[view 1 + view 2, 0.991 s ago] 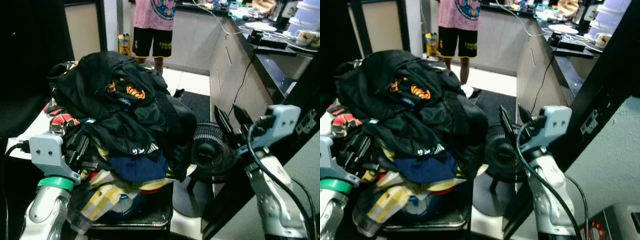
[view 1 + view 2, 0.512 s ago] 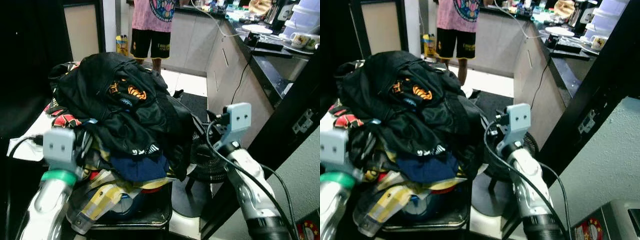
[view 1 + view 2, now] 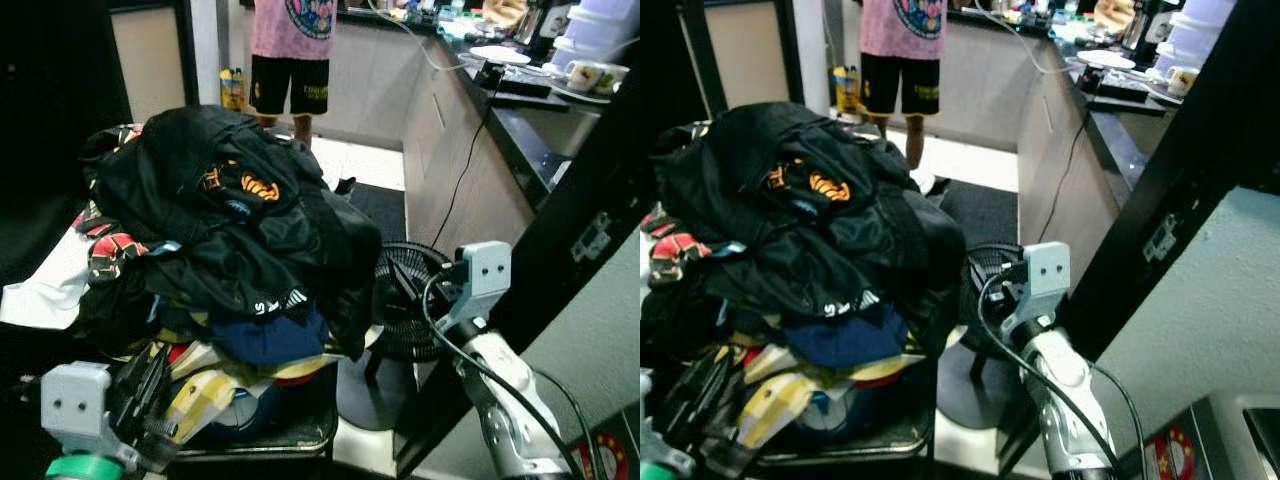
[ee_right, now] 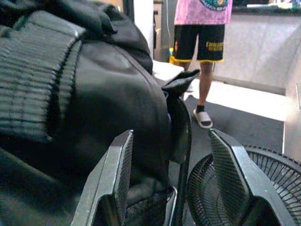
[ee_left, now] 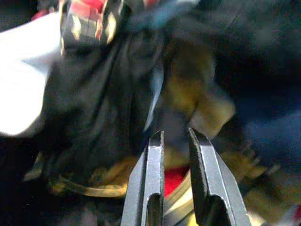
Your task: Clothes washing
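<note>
Left eye view: heaped dark clothes (image 3: 225, 235).

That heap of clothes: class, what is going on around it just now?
A humanoid robot faces a tall pile of clothes, mostly black garments, heaped on a dark stand. Its right gripper is open beside the pile's black jacket, just above a floor fan, holding nothing. Its left gripper sits low at the pile's front, fingers slightly apart and empty. A person stands behind, by the kitchen counter. No garment is lifted yet.
</note>
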`<state>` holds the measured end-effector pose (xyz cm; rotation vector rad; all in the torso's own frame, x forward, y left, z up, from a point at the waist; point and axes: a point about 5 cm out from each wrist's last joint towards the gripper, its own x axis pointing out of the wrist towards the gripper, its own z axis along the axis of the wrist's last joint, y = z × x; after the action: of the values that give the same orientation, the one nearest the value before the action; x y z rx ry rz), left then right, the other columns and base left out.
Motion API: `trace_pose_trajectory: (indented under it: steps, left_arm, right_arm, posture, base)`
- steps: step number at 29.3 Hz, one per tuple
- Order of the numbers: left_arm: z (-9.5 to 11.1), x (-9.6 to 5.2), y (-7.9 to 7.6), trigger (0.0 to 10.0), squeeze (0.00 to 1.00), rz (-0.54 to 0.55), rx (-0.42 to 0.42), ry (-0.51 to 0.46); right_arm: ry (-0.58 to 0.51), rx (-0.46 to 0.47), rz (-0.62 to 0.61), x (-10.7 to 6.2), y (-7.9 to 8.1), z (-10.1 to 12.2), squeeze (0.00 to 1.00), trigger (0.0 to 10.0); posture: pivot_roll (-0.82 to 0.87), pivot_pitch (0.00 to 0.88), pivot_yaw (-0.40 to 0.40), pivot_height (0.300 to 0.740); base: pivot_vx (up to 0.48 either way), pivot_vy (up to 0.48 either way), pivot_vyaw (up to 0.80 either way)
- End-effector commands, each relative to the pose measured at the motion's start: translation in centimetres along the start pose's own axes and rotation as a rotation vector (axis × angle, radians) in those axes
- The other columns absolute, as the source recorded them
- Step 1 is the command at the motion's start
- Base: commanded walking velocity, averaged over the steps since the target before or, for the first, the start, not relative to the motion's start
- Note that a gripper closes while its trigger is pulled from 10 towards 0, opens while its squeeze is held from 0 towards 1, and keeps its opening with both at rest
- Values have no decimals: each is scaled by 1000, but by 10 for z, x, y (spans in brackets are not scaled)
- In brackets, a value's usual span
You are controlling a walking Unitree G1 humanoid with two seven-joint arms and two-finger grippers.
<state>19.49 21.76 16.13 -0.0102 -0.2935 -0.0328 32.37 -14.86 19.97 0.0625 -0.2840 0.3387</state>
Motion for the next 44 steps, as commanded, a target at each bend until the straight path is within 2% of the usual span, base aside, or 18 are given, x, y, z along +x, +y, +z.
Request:
trace_pose_trajectory:
  steps: [1, 5, 7, 12, 16, 18, 19, 21, 24, 26, 31, 34, 36, 37, 38, 40, 41, 44]
  left_arm:
    - [24, -9, -13, 10000, 0, -56, -23, -52]
    - [37, -10, -21, 10000, 0, -77, -29, -85]
    - [55, 2, -28, 10000, 0, -62, -17, -170]
    - [63, 18, -30, 10000, 0, -28, -24, -225]
    - [59, 72, -25, 10000, 0, 122, 2, -242]
    - [68, 99, -23, 10000, 0, 124, 20, -257]
    - [68, 99, -23, 10000, 0, 124, 20, -257]
    - [73, 112, -18, 10000, 0, 116, 41, -258]
    - [87, 133, 11, 10000, 0, 141, 72, -250]
    - [90, 136, 19, 10000, 0, 153, 74, -247]
    - [90, 138, 22, 10000, 0, 154, 64, -243]
    - [90, 143, 16, 10000, 0, 131, 32, -247]
    - [90, 145, -1, 10000, 0, 45, 32, -243]
    - [90, 145, -1, 10000, 0, 45, 32, -243]
    - [86, 144, -12, 10000, 0, -3, 49, -225]
    - [84, 143, -14, 10000, 0, -7, 51, -219]
    - [81, 142, -15, 10000, 0, -3, 34, -207]
    - [78, 142, -18, 10000, 0, -12, 26, -199]
  right_arm:
    - [-1, 8, -9, -4, -3, 1, 0, 10000]
    - [-5, 12, -12, -4, -3, 2, 0, 10000]
    - [-8, 24, -9, -3, -1, 3, 0, 10000]
    - [-9, 34, -2, -2, 2, 3, 0, 10000]
    - [-5, 54, 4, 4, 7, -1, 0, 10000]
    - [-6, 64, 4, 9, 10, 0, 0, 10000]
    - [-6, 64, 4, 9, 10, 0, 0, 10000]
    - [-9, 66, 4, 14, 10, 2, 0, 10000]
    - [-42, 68, -4, 36, 9, 15, 0, 10000]
    - [-54, 75, 4, 46, 9, 22, 0, 10000]
    - [-57, 74, 34, 57, 13, 26, 0, 10000]
    - [-54, 53, 74, 70, 17, 29, 0, 10000]
    - [-71, 103, 127, 78, 22, 35, 0, 10000]
    - [-71, 103, 127, 78, 22, 35, 0, 10000]
    - [-101, 194, 221, 82, 33, 44, 1000, 10000]
    - [-110, 223, 255, 83, 38, 47, 1000, 10000]
    - [-129, 259, 316, 86, 51, 50, 1000, 10000]
    - [-130, 283, 365, 88, 65, 50, 1000, 10000]
  posture:
    - [17, 35, -48, 740]
    - [20, 35, -51, 740]
    - [30, 34, -58, 740]
    - [45, 33, -69, 740]
    - [51, 31, -84, 740]
    - [50, 30, -84, 740]
    - [50, 30, -84, 740]
    - [46, 29, -74, 740]
    - [29, 27, -58, 740]
    - [21, 28, -51, 740]
    - [16, 28, -49, 740]
    - [21, 25, -55, 740]
    - [34, 25, -71, 740]
    - [34, 25, -71, 740]
    - [35, 25, -72, 740]
    - [35, 25, -72, 740]
    - [34, 28, -74, 740]
    - [34, 28, -74, 740]
  base:
    - [0, 0, 0]
    - [0, 0, 0]
    - [0, 0, 0]
    - [0, 0, 0]
    - [0, 0, 0]
    - [0, 0, 0]
    - [0, 0, 0]
    - [0, 0, 0]
    - [0, 0, 0]
    - [0, 0, 0]
    - [0, 0, 0]
    - [0, 0, 0]
    - [0, 0, 0]
    - [0, 0, 0]
    - [0, 0, 0]
    - [0, 0, 0]
    - [0, 0, 0]
    - [0, 0, 0]
